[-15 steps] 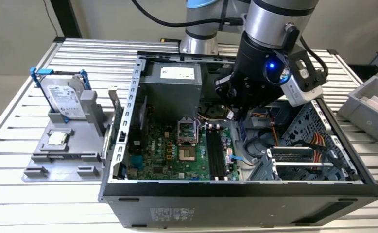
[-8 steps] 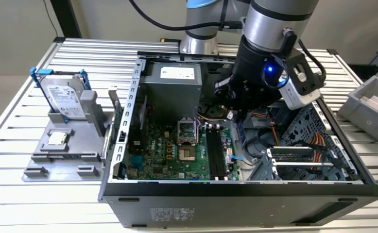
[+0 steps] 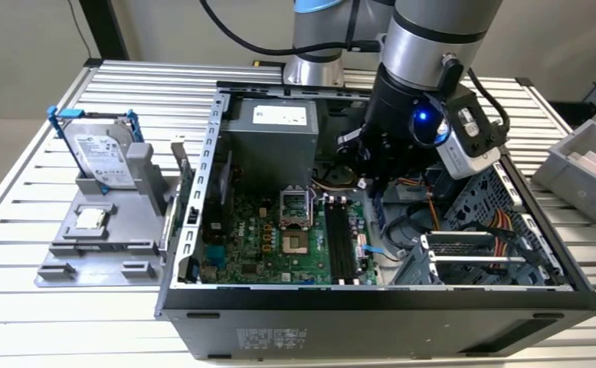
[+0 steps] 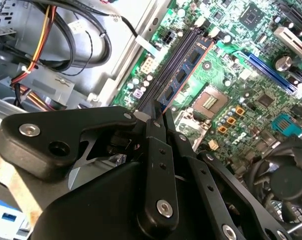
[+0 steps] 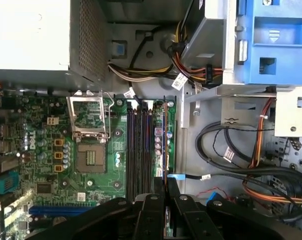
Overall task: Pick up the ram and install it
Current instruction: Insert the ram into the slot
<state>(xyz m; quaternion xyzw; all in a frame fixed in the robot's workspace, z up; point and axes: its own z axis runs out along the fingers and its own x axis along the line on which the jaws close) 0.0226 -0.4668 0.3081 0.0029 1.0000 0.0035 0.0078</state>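
- The black multi-link hand point(image 4: 158, 117) hangs inside the open dark metal computer case point(image 3: 380, 295), right over the long black memory slots point(image 5: 139, 145) of the green motherboard point(image 5: 45, 170). Its fingers are drawn narrow around the near end of the ram point(image 4: 183, 75), a long thin bluish board with dark chips.
- The ram is held on edge in the air above those slots, on the side away from the square silver processor socket point(image 5: 90, 160). I judge it is held edge-down so that its contacts line up with the slot.
- The stick is not yet seated.
- In the exterior view the arm leaves the far ends of the slots in view.
- Outside the case, a silver hard drive in a blue frame point(image 3: 102, 157) rests in a grey holder on the ribbed tabletop point(image 3: 32, 192).
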